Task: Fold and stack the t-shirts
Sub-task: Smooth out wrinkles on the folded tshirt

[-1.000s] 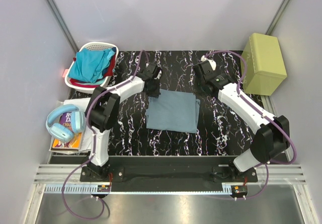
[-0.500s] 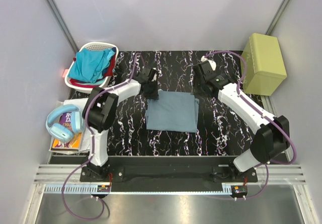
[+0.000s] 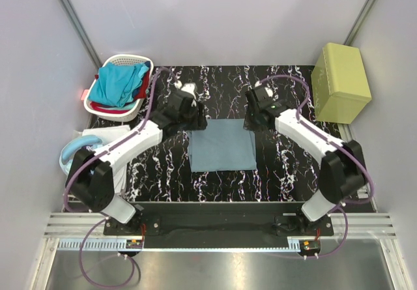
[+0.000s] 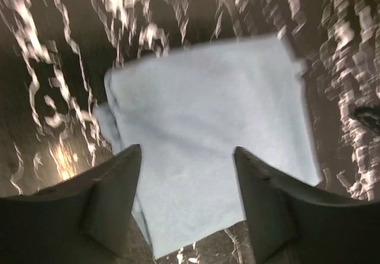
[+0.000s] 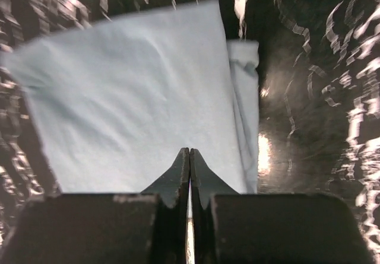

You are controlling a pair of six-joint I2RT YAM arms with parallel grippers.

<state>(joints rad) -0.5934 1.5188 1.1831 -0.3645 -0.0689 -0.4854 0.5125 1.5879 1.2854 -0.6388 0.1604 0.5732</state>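
Both arms have closed in on the folded grey-blue t-shirt (image 3: 221, 146), which lies flat at the centre of a black, white-veined table (image 3: 287, 166) between pale grey walls. The left arm (image 3: 130, 143), stretched low a second ago, now bends high over the table's left side. The left gripper (image 4: 187, 157) hangs over the shirt's 11 o'clock corner, its jaws newly spread apart. The right gripper (image 5: 189, 151) has slid to the 1 o'clock corner, jaws pressed together. At 10 o'clock a white laundry basket (image 3: 133, 58) holds a turquoise t-shirt (image 3: 117, 85) over a red t-shirt (image 3: 141, 89). A yellow-green box (image 3: 341, 81) stands at 2 o'clock. The left arm partly covers pale blue headphones (image 3: 75, 150) at 8 o'clock.
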